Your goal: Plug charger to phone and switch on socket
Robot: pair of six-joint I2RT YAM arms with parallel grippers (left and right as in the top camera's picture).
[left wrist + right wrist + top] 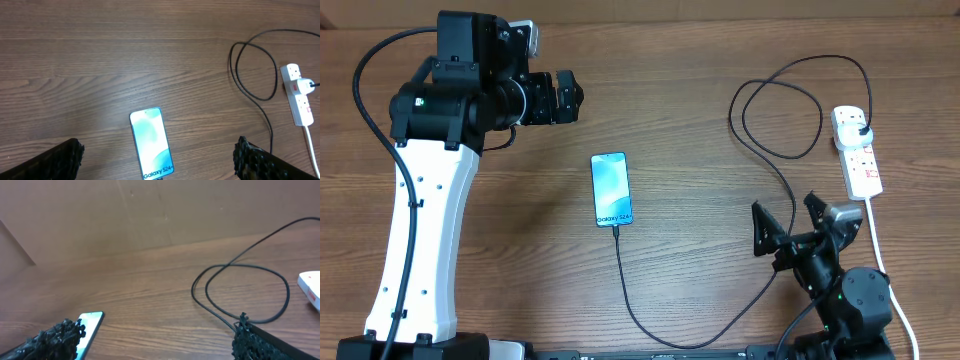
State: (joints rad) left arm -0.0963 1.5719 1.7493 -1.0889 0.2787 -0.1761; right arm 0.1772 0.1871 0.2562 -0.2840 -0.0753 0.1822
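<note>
Two things are unclear: whether the charger's [619,270] tip is fully seated in the phone's [611,190] lower short edge, which it meets, and how the socket's [858,152] red switches stand. In the right wrist view the socket is cut off at the frame edge and a finger [55,337] covers part of the phone. The cable loops across the table [700,80] to its plug in the socket. The left gripper [568,97] hovers beyond the phone, and the right gripper [788,222] is beside the socket's white cord [877,250]. Both gape wide, holding nothing.
</note>
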